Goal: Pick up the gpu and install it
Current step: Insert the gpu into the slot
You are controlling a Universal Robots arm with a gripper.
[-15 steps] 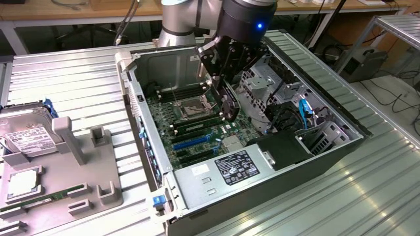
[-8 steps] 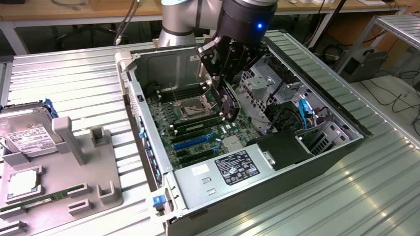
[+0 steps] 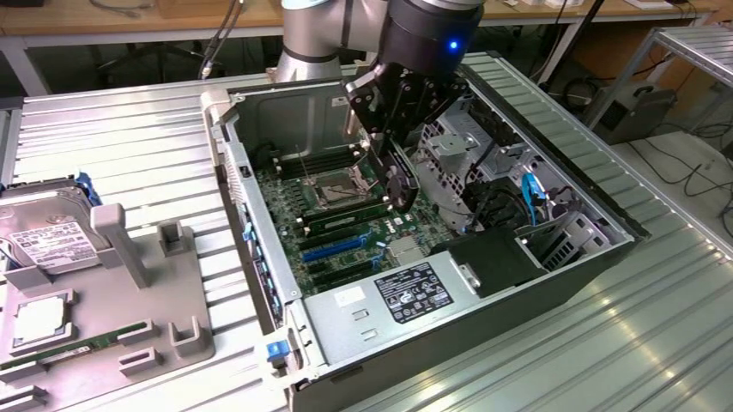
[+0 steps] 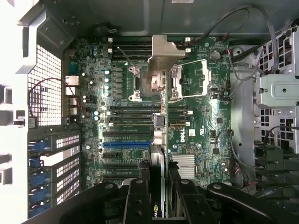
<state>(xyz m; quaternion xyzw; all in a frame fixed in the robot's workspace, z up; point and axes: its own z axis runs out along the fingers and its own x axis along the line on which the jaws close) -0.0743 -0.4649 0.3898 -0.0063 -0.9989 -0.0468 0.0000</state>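
My tool [image 4: 159, 186] is clamped on the thin flat green-and-black gpu [image 4: 159, 119]. I hold it on edge, silver bracket end away from me, over the green motherboard [image 4: 205, 130]. This is inside the open black computer case [image 3: 538, 300] on the ribbed metal counter [image 3: 126, 146].

A: What colour is the gripper [image 4: 160, 197]?
B: Black. The card [image 3: 397, 187] between its fingers is black too, with a silver bracket [image 4: 161, 56] on its far end.
A: And beneath the gripper?
B: A green board [image 4: 205, 121], speckled silver, with black slots and one blue slot [image 4: 126, 144].
A: Above it?
B: A blue light [image 3: 455, 45] on the black arm [image 3: 418, 34].
A: Off to the gripper's side?
B: A blue cable [image 3: 530, 190], grey case [image 3: 292, 103] walls, a white label [image 3: 413, 290] printed black. Around it all, a ribbed silver table [image 3: 137, 137].
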